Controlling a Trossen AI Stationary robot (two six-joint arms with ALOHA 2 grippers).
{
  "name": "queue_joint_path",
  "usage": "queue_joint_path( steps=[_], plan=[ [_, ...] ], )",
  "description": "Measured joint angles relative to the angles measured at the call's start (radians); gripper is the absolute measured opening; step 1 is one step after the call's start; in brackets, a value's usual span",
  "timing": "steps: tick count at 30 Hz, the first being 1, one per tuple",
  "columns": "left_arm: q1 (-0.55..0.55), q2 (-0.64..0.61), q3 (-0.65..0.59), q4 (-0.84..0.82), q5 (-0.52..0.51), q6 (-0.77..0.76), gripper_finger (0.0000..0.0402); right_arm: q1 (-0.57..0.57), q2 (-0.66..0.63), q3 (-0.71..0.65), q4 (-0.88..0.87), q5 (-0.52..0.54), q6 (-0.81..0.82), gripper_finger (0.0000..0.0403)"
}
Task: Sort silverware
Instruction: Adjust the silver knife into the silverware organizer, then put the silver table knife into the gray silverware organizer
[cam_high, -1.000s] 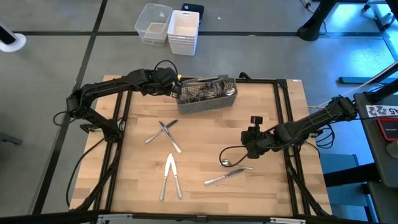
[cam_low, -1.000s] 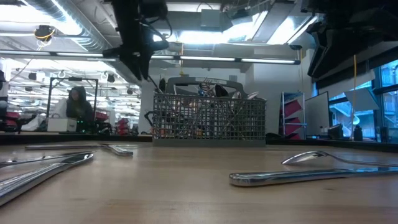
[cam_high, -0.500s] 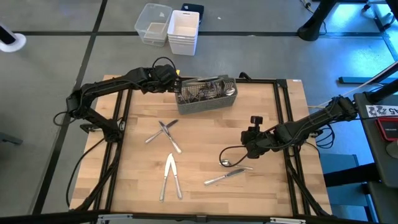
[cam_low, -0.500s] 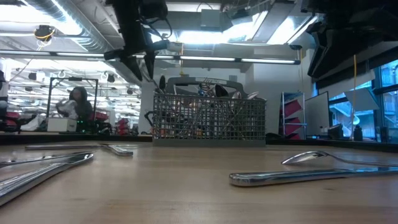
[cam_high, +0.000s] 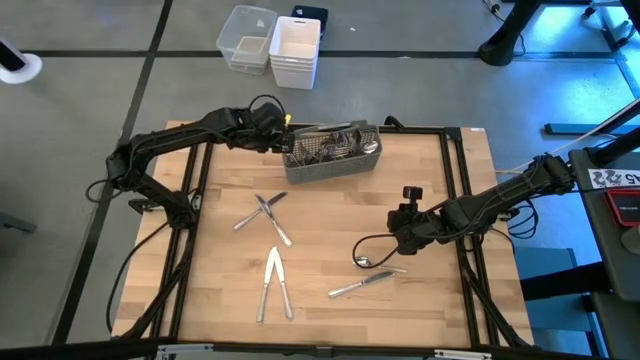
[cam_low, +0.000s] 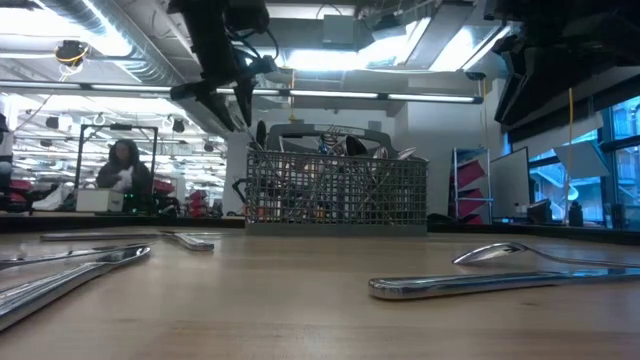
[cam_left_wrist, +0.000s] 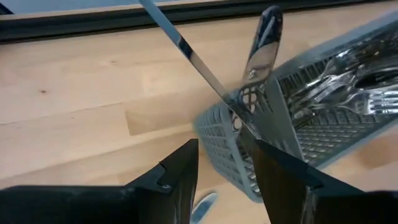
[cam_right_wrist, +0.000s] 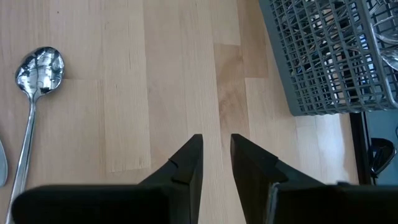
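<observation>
The grey mesh caddy (cam_high: 332, 150) stands at the far middle of the table, full of silverware. My left gripper (cam_high: 283, 133) hangs open over its left end (cam_left_wrist: 221, 165). A slim knife (cam_left_wrist: 186, 53) slants up out of that end, and its lower part passes close by one finger (cam_left_wrist: 261, 155). Another handle (cam_left_wrist: 264, 37) stands beside it. Loose pieces lie flat on the wood: a crossed pair (cam_high: 262, 213), two knives (cam_high: 272, 285), a spoon (cam_high: 375, 262) and a knife (cam_high: 360, 285). My right gripper (cam_high: 398, 238) hovers slightly open over bare wood (cam_right_wrist: 216, 146), apart from the spoon (cam_right_wrist: 38, 68). My left gripper stands open from above at the caddy's left end, with the slanting knife's lower part (cam_left_wrist: 242, 121) right by one finger. Whether that finger touches the knife, I cannot tell. My right gripper touches nothing.
White plastic bins (cam_high: 272, 45) sit on the floor beyond the table's far edge. A black frame (cam_high: 455, 130) runs around the table. A cable (cam_high: 365, 245) loops on the wood by my right gripper. A person (cam_low: 118, 165) shows in the room behind.
My left gripper has stayed above the caddy's left end, edged slightly toward the caddy and tipped a little. The silverware on the table has not moved.
</observation>
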Motion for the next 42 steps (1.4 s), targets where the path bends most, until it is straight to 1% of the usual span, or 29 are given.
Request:
queue_joint_path(
  steps=[4, 10, 17, 20, 24, 29, 33, 35, 42],
  plan=[
    [0.014, 0.000, 0.000, 0.016, -0.021, -0.020, 0.0143, 0.000, 0.000, 0.000, 0.000, 0.000, 0.000, 0.0083],
    [0.054, 0.000, 0.000, 0.116, -0.044, -0.005, 0.0143, 0.000, 0.000, 0.000, 0.000, 0.000, 0.000, 0.0083],
    [0.108, 0.000, 0.000, 0.110, -0.059, 0.000, 0.0139, 0.000, 0.000, 0.000, 0.000, 0.000, 0.000, 0.0083],
    [0.118, 0.005, 0.000, 0.110, -0.080, 0.000, 0.0116, 0.000, 0.000, 0.000, 0.000, 0.000, 0.000, 0.0083],
    [0.119, 0.037, 0.000, 0.112, -0.091, 0.000, 0.0068, 0.000, 0.000, 0.000, 0.000, 0.000, 0.000, 0.0083],
    [0.108, 0.067, 0.003, 0.191, -0.089, 0.028, 0.0012, 0.000, 0.000, 0.000, -0.001, 0.000, 0.000, 0.0083],
    [0.090, 0.053, 0.001, 0.264, -0.091, 0.069, 0.0006, 0.000, 0.000, 0.000, -0.001, 0.000, 0.000, 0.0083],
    [0.083, 0.032, -0.002, 0.269, -0.092, 0.105, 0.0000, 0.000, 0.000, 0.000, 0.000, 0.000, -0.001, 0.0083],
    [0.046, -0.050, 0.003, 0.265, -0.098, 0.185, 0.0001, 0.000, 0.000, -0.001, 0.000, 0.000, -0.025, 0.0083]
  ],
)
